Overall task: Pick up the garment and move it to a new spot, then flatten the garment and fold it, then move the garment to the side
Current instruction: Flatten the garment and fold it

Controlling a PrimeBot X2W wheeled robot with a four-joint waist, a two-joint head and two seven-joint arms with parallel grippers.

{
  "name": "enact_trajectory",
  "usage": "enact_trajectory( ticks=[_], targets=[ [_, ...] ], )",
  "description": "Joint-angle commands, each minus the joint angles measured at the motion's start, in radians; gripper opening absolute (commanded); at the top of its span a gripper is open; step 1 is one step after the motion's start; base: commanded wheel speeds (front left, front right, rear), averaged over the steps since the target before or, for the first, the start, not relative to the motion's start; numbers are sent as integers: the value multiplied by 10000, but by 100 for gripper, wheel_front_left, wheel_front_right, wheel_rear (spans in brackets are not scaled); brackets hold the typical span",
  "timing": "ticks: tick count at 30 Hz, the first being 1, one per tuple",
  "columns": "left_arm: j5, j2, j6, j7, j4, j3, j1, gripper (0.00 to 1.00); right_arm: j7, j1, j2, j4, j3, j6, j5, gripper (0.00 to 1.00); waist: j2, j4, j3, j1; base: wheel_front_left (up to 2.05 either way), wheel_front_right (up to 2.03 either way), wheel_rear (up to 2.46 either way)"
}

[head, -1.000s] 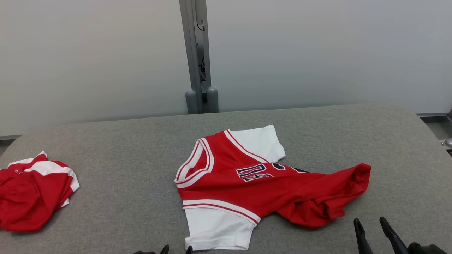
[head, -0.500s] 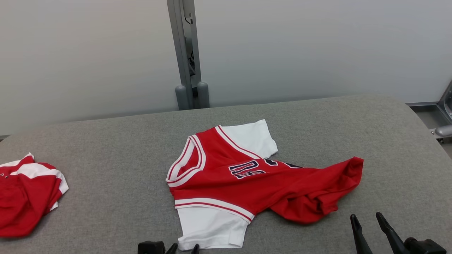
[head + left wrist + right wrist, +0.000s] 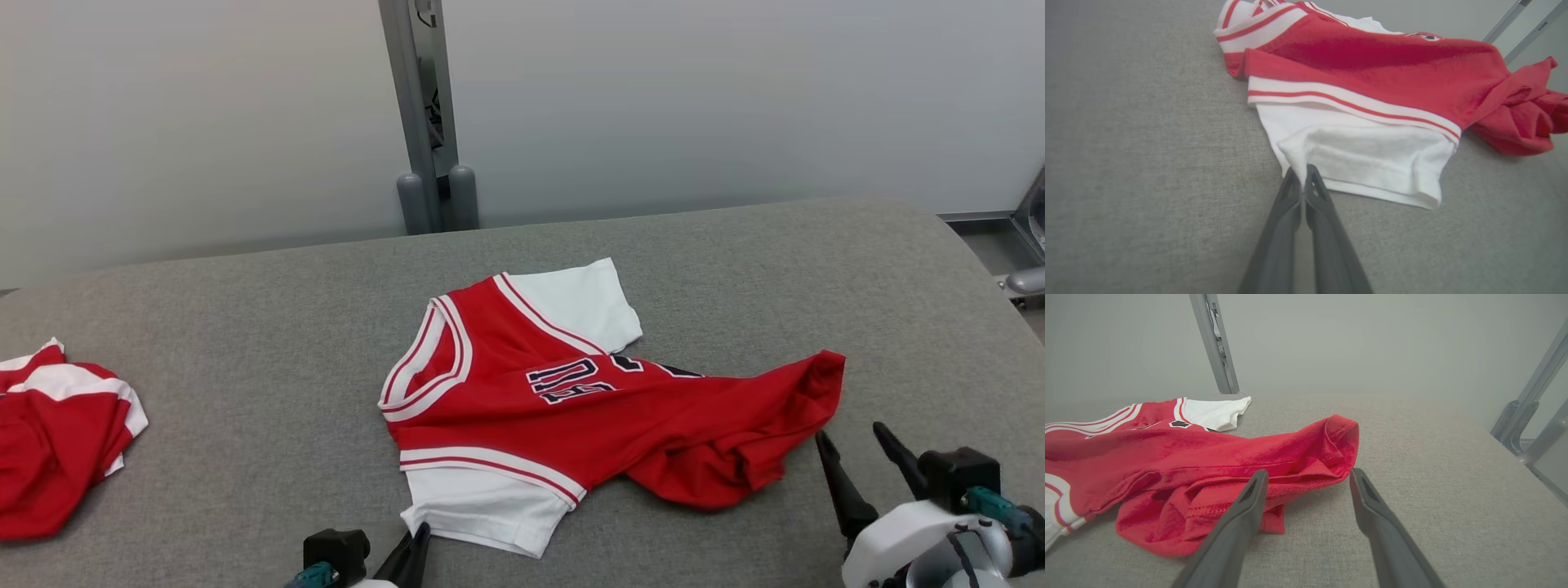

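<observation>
Student: Grey table [image 3: 245, 327], garment [image 3: 571, 416] at its middle. What changed?

Tutor: Left gripper [image 3: 1302, 173], apart a moment ago, is now pinched on the white sleeve [image 3: 1372, 163] corner. Right gripper [image 3: 1308, 473] stays spread just beside the red hem [image 3: 1339, 437]. The pick-up is probably beginning.

Student: Containers?

Tutor: Nothing is contained. A second garment [image 3: 57, 441] lies directly on the table's left.

You can see a soft grey bench [image 3: 245, 327] spread out below your left gripper [image 3: 418, 535]. Far to that gripper's left lies a crumpled red and white cloth [image 3: 57, 433]. Far ahead of it, a grey metal post [image 3: 412, 122] stands by the pale wall [image 3: 735, 98]. Some metal frame [image 3: 1027, 278] sits off to the right of your right gripper [image 3: 851, 433].
</observation>
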Motion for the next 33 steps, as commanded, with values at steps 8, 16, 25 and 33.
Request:
enact_trajectory(
  ticks=[8, 16, 25, 33],
  targets=[
    [279, 217, 155, -79, -634, 211, -36, 0, 365, -1898, -742, 2261, 458, -3, -1031, 100, 0, 582, 431, 0, 0, 0, 0],
    [435, 309, 168, -83, -1023, 295, -249, 0, 534, -3193, -591, 3918, 1098, -5, -1281, 100, 0, 815, 883, 0, 0, 0, 0],
    [401, 291, 91, -85, -1302, 432, -248, 0, 545, -3663, -474, 5269, 1159, -3, -936, 0, 0, 976, 837, 0, 0, 0, 0],
    [-753, 435, -576, -63, -2784, 1606, -179, 0, 1158, -2946, -676, 3356, 976, -3, 2445, 0, 0, 911, 36, 0, 0, 0, 0]
  ],
)
